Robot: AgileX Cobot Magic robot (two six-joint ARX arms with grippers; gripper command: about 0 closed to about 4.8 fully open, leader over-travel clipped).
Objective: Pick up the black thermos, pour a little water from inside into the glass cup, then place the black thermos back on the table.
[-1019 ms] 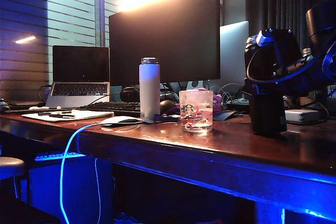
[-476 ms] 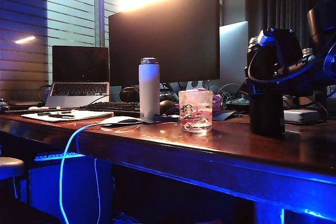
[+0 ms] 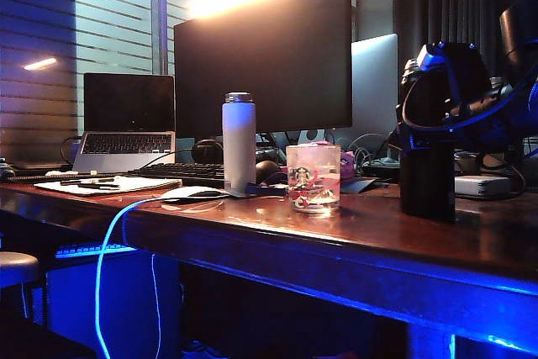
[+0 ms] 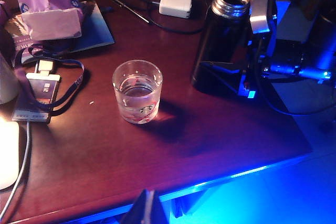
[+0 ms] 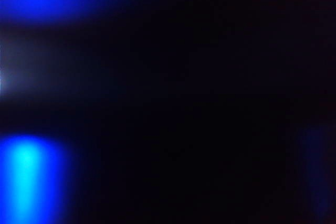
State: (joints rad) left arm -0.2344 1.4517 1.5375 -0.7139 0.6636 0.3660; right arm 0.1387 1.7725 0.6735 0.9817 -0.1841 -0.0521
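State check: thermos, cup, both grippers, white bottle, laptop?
black thermos: upright on the table, lid off
glass cup: upright, some water inside
right gripper: at the thermos, open
left gripper: above the table's front edge, closed
white bottle: upright, capped
laptop: open, screen dark

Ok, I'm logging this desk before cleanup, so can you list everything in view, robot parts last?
tall matte black thermos: 1, black, upright on table, right side, cap off
short clear glass cup: 1, clear, pink print, mid-table, water inside
white bottle with silver cap: 1, white, left of the cup
dark wooden table: 1, reddish-brown
large monitor: 1, black, behind the bottle
open laptop: 1, silver, far left
white charger block: 1, white, behind the thermos
right gripper: 1, black, open around the thermos
left gripper: 1, dark, above the table's front edge, jaws closed
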